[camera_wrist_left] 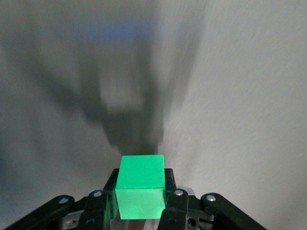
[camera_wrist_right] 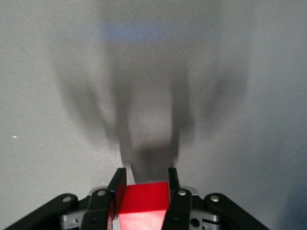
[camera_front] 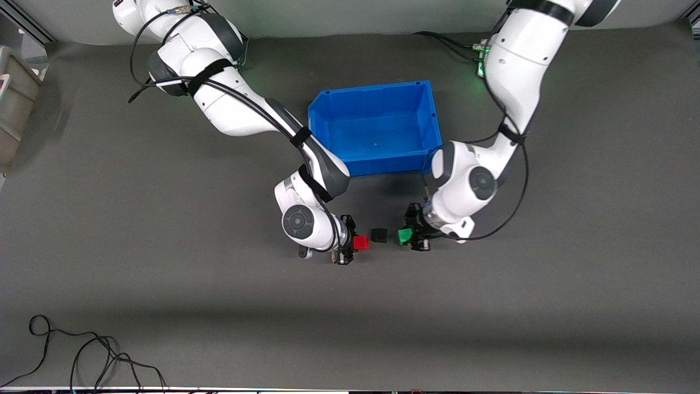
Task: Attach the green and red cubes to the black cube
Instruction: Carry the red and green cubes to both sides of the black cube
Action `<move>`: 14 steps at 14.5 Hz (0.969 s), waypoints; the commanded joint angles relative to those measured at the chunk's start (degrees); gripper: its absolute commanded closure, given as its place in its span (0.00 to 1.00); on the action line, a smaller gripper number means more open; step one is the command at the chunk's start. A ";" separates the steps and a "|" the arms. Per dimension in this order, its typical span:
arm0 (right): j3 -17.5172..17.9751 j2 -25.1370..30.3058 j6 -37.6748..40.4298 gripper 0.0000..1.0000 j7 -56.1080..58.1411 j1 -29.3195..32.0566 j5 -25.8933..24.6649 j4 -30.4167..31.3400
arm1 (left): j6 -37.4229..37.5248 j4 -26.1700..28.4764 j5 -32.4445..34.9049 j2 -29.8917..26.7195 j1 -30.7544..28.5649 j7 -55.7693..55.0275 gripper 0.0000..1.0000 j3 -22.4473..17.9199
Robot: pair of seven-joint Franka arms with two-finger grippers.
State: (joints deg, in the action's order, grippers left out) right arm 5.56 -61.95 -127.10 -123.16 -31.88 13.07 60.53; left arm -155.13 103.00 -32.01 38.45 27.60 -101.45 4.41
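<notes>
Black cube [camera_front: 378, 235] sits on bench [camera_front: 164, 262] between both tools. Right tool [camera_front: 350, 243] clamps red cube [camera_front: 361, 242]; left tool [camera_front: 414, 236] clamps green cube [camera_front: 404, 236]. Both apparently just clear; next, press inward together.

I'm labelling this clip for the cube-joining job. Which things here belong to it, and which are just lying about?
Belong to the job:
- red cube, held in the right gripper
- green cube, held in the left gripper
- black cube, on the table between them

Just lying about:
- blue bin, farther from the camera
- black cable, near the camera
</notes>
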 commanded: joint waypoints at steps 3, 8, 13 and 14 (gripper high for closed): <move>-0.73 -2.21 0.10 0.77 -3.39 -1.43 -1.38 -2.70 | -3.50 -2.19 0.10 2.77 3.86 -1.91 0.82 -1.42; -0.64 -2.38 0.10 0.74 -3.49 -2.39 -2.26 -2.44 | -3.95 -2.27 0.01 3.13 4.74 -2.26 0.76 -1.42; -0.73 -2.12 0.45 0.00 -2.26 -1.69 -2.69 -2.53 | -4.04 -2.28 0.28 3.13 4.74 -3.23 0.10 -1.51; -0.73 -1.51 1.32 0.00 -1.30 -1.17 -3.04 -2.44 | -4.21 -2.10 0.54 2.95 4.65 -3.05 0.00 -1.77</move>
State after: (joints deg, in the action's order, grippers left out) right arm 5.27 -62.85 -127.11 -124.44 -33.19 11.56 60.41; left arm -158.53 101.40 -31.95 41.23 31.11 -102.94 3.88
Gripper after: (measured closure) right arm 0.282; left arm 0.498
